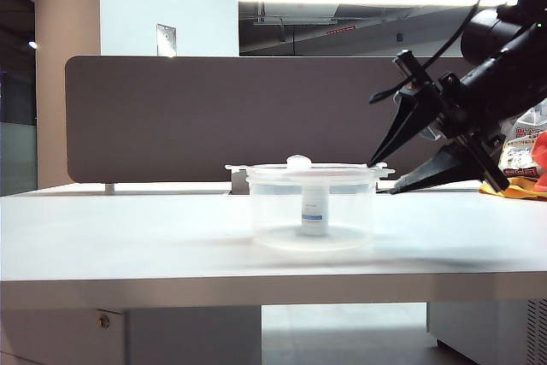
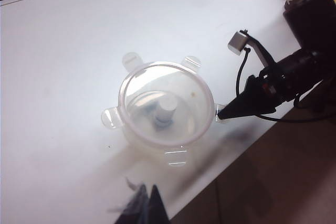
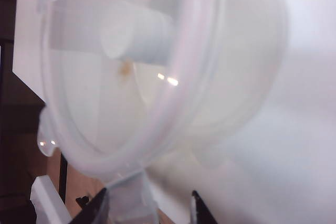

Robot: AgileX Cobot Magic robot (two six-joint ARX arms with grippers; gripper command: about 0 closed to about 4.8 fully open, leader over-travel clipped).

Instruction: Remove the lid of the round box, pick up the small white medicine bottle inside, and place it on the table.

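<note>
The clear round box (image 1: 273, 211) stands mid-table (image 1: 128, 228) with its lid (image 1: 299, 168) on it. Inside, the small white medicine bottle (image 1: 314, 215) stands upright, also visible through the lid (image 2: 166, 115) (image 3: 134, 35). My right gripper (image 1: 384, 177) is at the lid's right side and partly open, its fingers above and below a side tab (image 3: 128, 198). One finger lies against the tab and the other stands apart. My left gripper (image 2: 148, 185) is shut and empty, hovering above the table short of the box (image 2: 163, 103); it is out of the exterior view.
A dark grey divider panel (image 1: 171, 117) runs behind the table. Colourful packets (image 1: 526, 160) lie at the far right. In the left wrist view the table's edge (image 2: 236, 156) passes close to the box, with the right arm (image 2: 294, 72) reaching in over it.
</note>
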